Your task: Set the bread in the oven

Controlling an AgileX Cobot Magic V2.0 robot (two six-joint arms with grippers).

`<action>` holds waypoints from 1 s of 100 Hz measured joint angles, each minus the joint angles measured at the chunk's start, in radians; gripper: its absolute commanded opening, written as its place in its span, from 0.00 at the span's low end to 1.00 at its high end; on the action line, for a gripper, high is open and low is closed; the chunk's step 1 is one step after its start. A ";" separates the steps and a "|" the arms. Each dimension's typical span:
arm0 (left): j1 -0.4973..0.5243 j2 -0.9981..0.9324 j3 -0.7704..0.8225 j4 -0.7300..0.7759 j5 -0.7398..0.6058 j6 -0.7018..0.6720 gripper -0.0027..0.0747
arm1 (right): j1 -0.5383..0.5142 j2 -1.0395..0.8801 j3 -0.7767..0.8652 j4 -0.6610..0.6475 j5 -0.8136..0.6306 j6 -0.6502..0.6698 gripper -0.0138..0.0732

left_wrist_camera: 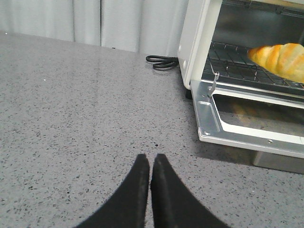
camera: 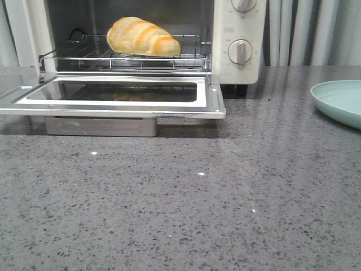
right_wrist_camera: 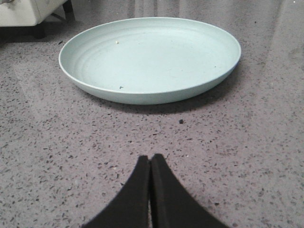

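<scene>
The golden-yellow bread lies on the wire rack inside the cream-white oven, whose glass door hangs open and flat. In the left wrist view the bread and the oven also show. My left gripper is shut and empty above the counter, to the left of the oven door. My right gripper is shut and empty above the counter, just in front of the plate. Neither gripper shows in the front view.
A pale green plate sits on the grey speckled counter at the right; it also shows in the right wrist view. A black power cord lies coiled by the oven's left side. Grey curtains hang behind.
</scene>
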 measured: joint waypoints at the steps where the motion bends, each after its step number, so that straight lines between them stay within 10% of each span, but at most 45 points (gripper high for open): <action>1: 0.000 0.000 0.000 0.000 0.000 0.000 0.01 | 0.000 0.000 0.000 0.000 0.000 0.000 0.08; 100: 0.000 0.000 0.020 0.038 -0.027 0.002 0.01 | 0.000 0.000 0.000 0.000 0.000 0.000 0.08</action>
